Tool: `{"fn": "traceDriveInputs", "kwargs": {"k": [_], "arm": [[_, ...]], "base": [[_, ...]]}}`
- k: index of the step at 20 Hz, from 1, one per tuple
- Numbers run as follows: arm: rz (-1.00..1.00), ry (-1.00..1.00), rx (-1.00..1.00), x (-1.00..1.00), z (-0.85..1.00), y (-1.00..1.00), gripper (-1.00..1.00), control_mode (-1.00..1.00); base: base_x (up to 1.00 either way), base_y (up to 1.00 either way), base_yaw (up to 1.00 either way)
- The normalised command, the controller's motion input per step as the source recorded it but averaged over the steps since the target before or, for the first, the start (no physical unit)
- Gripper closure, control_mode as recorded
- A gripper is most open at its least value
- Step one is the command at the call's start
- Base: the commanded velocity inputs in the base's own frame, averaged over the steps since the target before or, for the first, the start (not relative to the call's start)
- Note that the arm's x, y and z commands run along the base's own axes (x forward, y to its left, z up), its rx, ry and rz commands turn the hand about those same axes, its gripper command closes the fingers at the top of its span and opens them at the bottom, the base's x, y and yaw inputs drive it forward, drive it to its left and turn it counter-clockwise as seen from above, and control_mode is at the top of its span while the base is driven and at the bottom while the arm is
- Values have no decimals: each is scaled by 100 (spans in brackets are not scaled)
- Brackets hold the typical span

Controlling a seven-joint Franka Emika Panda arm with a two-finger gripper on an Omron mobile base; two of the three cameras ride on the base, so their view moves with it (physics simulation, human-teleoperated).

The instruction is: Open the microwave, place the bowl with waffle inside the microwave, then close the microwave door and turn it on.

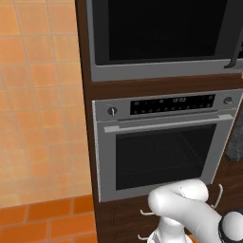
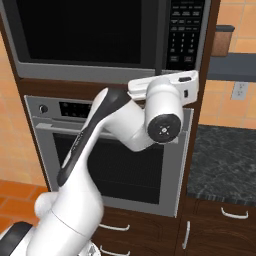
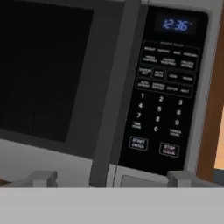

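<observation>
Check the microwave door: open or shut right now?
Shut. The microwave door lies flush in the grey frame, its bar handle against the keypad panel; no cavity is exposed. The gripper is open, holding nothing.

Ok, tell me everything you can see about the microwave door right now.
The microwave door is shut: a wide black glass panel in a grey metal border, flush with the cabinet above the oven. A long dark vertical bar handle runs beside the keypad. The open gripper faces the handle; nothing touches the door.

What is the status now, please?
Hand open, empty, facing the vertical handle. Microwave door shut. Nothing between hand and handle.
</observation>
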Motion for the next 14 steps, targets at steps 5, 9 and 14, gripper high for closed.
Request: {"fn": "traceDriveInputs", "kwargs": {"k": [5,9,14], "arm": [[0,0,-16,35,-16,-29,-100,-100],[2,-2,-9,35,1,-28,-100,-100],[1,-7,-8,11,6,-28,100,-100]], "base": [[0,0,0],[0,0,0],[0,0,0]]}}
